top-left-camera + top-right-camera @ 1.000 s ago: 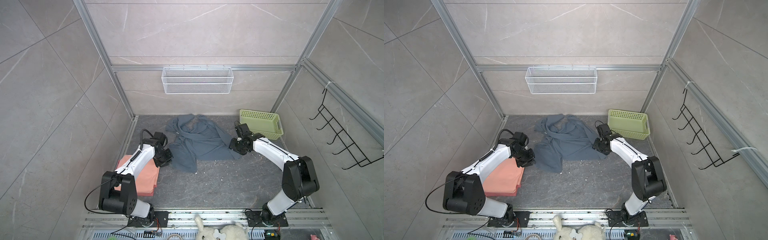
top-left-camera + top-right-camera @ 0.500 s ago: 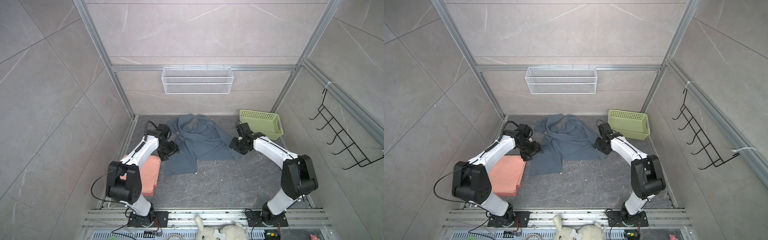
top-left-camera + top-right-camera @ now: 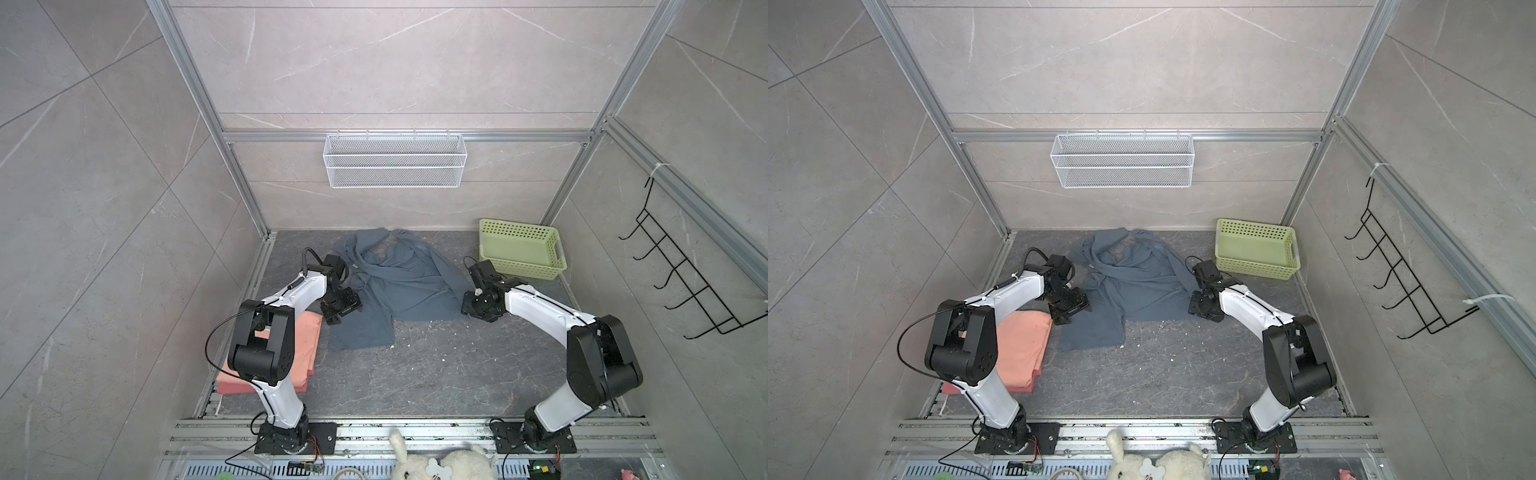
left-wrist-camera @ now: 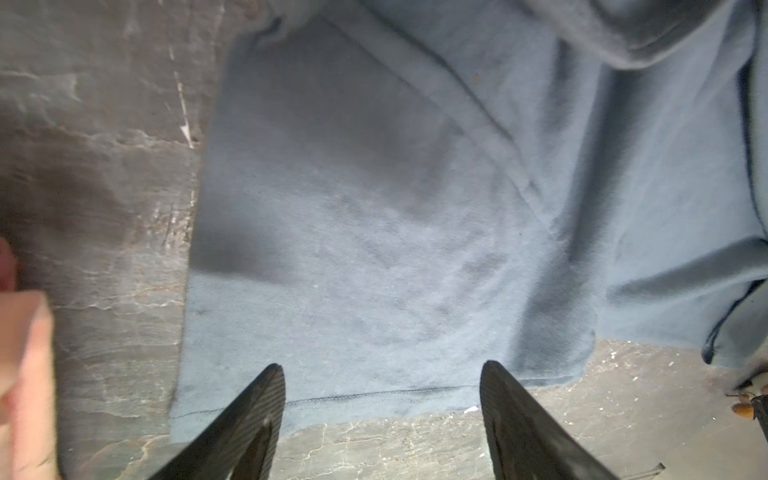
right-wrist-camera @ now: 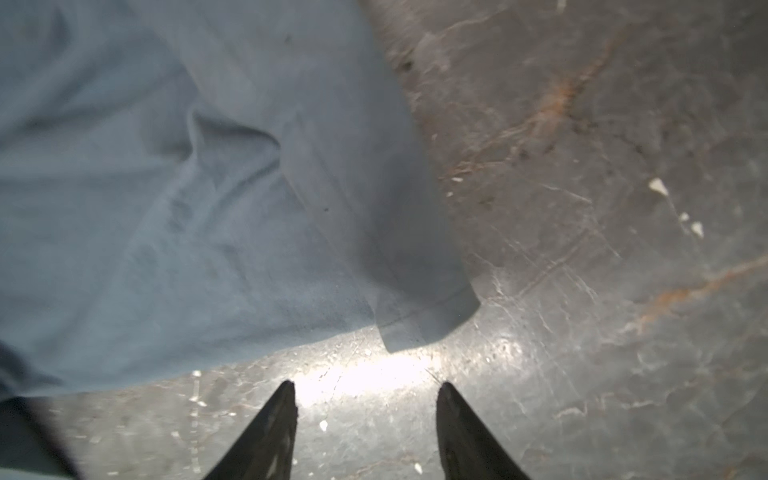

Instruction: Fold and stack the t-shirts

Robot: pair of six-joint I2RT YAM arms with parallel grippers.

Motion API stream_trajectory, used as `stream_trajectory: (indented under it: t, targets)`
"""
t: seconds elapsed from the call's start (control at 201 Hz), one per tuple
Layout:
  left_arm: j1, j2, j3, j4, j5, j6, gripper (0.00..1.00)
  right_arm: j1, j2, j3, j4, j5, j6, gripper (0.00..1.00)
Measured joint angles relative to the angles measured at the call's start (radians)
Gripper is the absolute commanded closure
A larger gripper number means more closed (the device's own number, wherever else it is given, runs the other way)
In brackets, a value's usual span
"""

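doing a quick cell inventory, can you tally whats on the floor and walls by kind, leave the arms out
blue-grey t-shirt, loose: 1
salmon-pink pile, folded: 1 (shirts inside cannot be counted)
baskets: 2, the green plastic basket and the white wire basket
black hook rack: 1
total: 5

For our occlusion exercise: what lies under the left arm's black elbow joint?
Folded salmon-pink t-shirts lie on the dark floor. The left arm covers much of them, so their number cannot be counted.
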Motion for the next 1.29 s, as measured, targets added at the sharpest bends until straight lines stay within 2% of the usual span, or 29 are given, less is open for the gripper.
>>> stream_trajectory:
  t: [0.274, 0.582, 0.642, 0.747, 0.951, 1.04, 1.145, 1.294]
  targets:
    - [0.0, -0.032, -0.097, 0.033, -0.005, -0.024, 0.23, 0.036, 0.145, 0.097, -0.01, 0.119, -0.135, 0.49]
    - [0.0, -0.037, -0.136, 0.066, -0.006, -0.045, 0.23, 0.036, 0.233, 0.148, -0.04, 0.129, -0.228, 0.49]
    - [0.0, -0.031, -0.136, 0.077, -0.005, -0.049, 0.23, 0.035, 0.24, 0.148, -0.046, 0.129, -0.233, 0.55]
    - [0.0, -0.006, -0.135, 0.091, -0.003, -0.055, 0.23, 0.035, 0.249, 0.148, -0.049, 0.129, -0.247, 0.72]
    - [0.0, 0.008, -0.124, 0.084, -0.002, -0.058, 0.23, 0.027, 0.252, 0.15, -0.048, 0.114, -0.234, 0.85]
    - [0.0, 0.011, -0.121, 0.08, -0.003, -0.061, 0.23, 0.009, 0.252, 0.15, -0.048, 0.097, -0.229, 0.84]
    - [0.0, 0.011, -0.121, 0.08, -0.011, -0.061, 0.23, -0.021, 0.249, 0.15, -0.048, 0.076, -0.221, 0.66]
    - [0.0, 0.016, -0.12, 0.076, -0.023, -0.062, 0.24, -0.048, 0.234, 0.15, -0.049, 0.056, -0.236, 0.6]
